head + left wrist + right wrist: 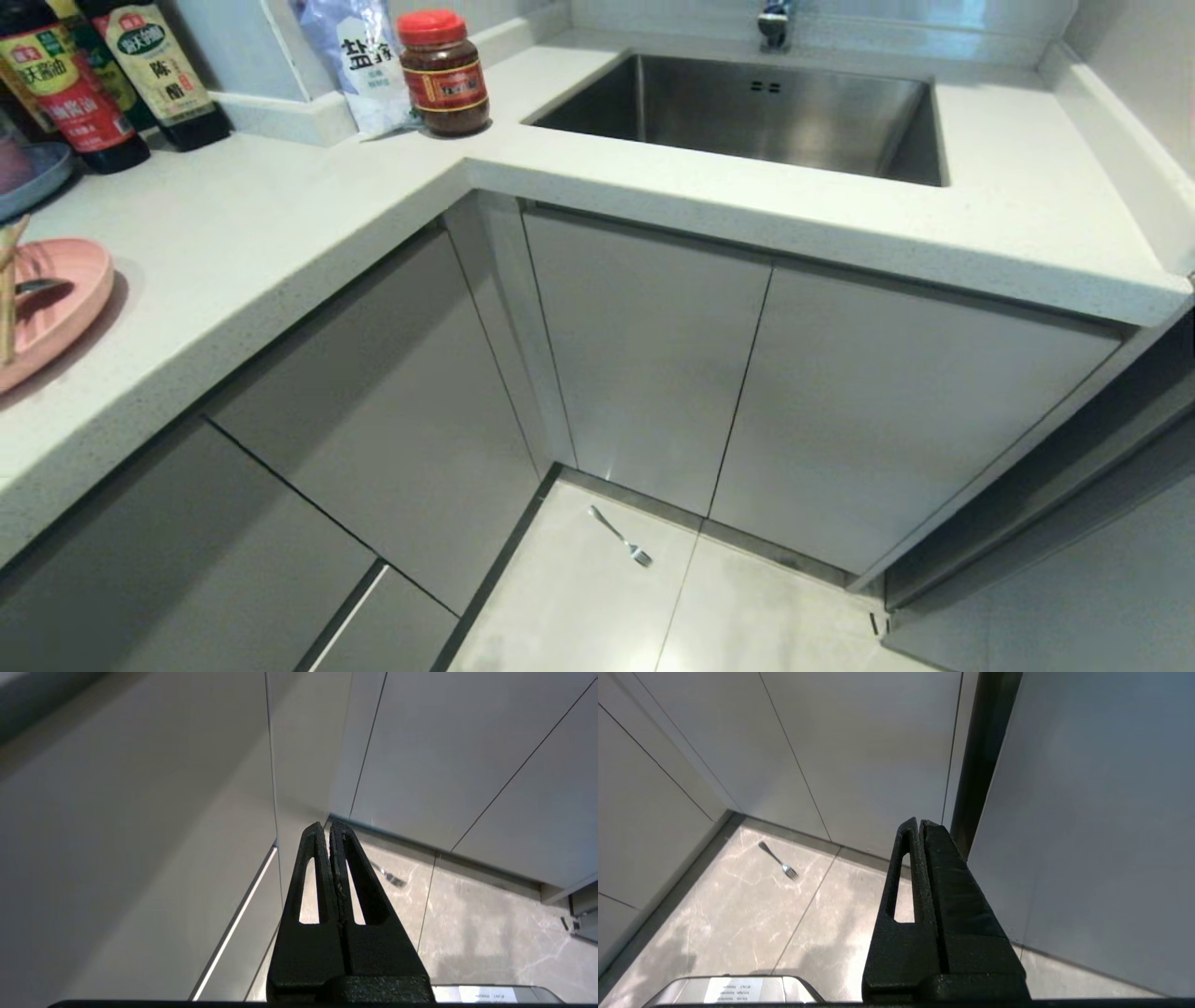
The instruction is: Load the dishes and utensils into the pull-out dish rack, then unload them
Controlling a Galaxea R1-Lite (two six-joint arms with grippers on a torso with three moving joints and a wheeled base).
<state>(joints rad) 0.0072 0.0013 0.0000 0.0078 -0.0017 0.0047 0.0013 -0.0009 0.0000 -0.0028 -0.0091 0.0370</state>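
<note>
A pale-pink plate [56,299] lies on the white countertop [280,233] at the far left edge of the head view, with wooden chopsticks [9,280] resting across it. A silver fork [619,536] lies on the tiled floor in the corner below the cabinets; the fork [388,876] also shows beyond my left gripper [325,826], which is shut and empty. The same fork [780,861] lies well off to the side of my right gripper [920,822], shut on nothing too. Neither arm shows in the head view. The pull-out dish rack is out of view.
Sauce bottles [112,65], a salt bag [359,61] and a red-lidded jar [443,73] stand at the back of the counter. A steel sink [747,117] sits to the right. Closed grey cabinet fronts [644,355] surround the floor corner. A dark gap [985,756] runs between two panels.
</note>
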